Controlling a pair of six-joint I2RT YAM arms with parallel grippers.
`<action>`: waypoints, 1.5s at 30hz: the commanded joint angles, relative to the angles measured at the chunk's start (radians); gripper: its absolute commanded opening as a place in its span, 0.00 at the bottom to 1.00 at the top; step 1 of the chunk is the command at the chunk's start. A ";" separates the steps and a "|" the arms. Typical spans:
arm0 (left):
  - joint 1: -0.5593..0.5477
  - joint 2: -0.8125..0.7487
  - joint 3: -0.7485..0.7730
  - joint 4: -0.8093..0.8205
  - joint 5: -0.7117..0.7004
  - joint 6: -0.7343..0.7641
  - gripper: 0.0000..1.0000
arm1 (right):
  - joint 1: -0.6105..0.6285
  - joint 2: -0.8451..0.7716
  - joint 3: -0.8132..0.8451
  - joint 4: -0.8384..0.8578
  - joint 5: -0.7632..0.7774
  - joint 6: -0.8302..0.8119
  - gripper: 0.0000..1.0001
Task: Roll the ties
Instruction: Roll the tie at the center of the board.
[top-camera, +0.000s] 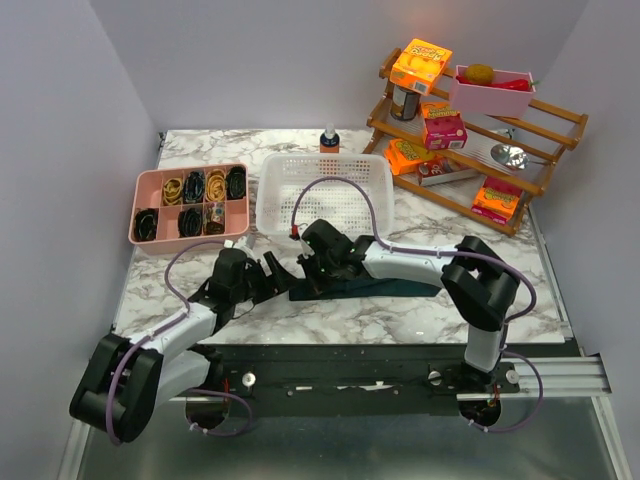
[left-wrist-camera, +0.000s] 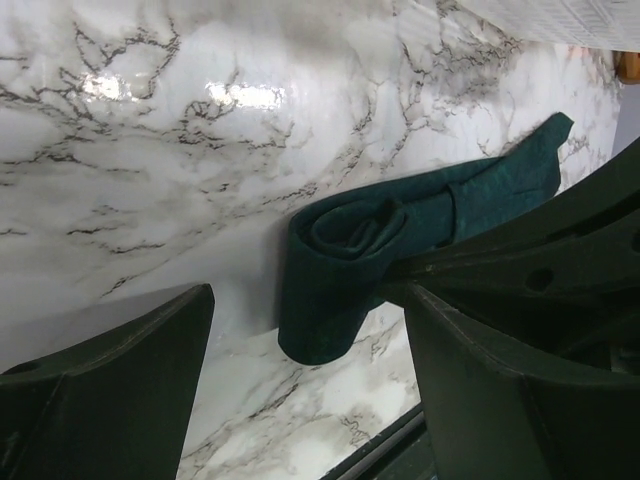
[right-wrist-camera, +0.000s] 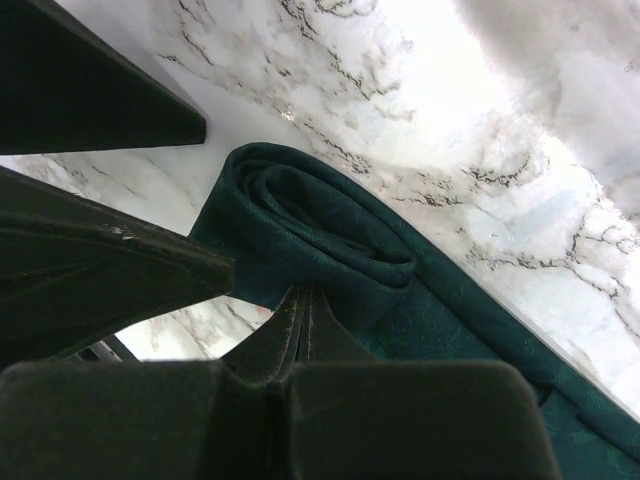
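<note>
Now the left claw (left-wrist-camera: 305, 300) is spread wide near the half-rolled tie (left-wrist-camera: 350, 250) — the right claw (right-wrist-camera: 305, 298) is pressed together, tip touching the roll.

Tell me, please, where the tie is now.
Top view: the tie lies on the marble table, between the white basket and the near edge, partly under the right arm.

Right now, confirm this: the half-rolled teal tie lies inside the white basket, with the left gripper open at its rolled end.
One thing is wrong. The top external view shows the tie on the marble table in front of the white basket, not inside it. The left gripper is open at its rolled end, as stated.
</note>
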 joint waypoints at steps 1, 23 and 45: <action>-0.009 0.054 -0.006 0.137 0.029 0.014 0.83 | -0.010 0.018 -0.007 -0.021 0.025 -0.017 0.01; -0.017 0.107 -0.031 0.228 0.016 0.003 0.80 | -0.030 -0.014 0.084 -0.071 0.066 -0.053 0.01; -0.040 0.341 -0.069 0.537 0.101 -0.071 0.66 | -0.058 0.055 0.033 -0.021 0.086 -0.064 0.01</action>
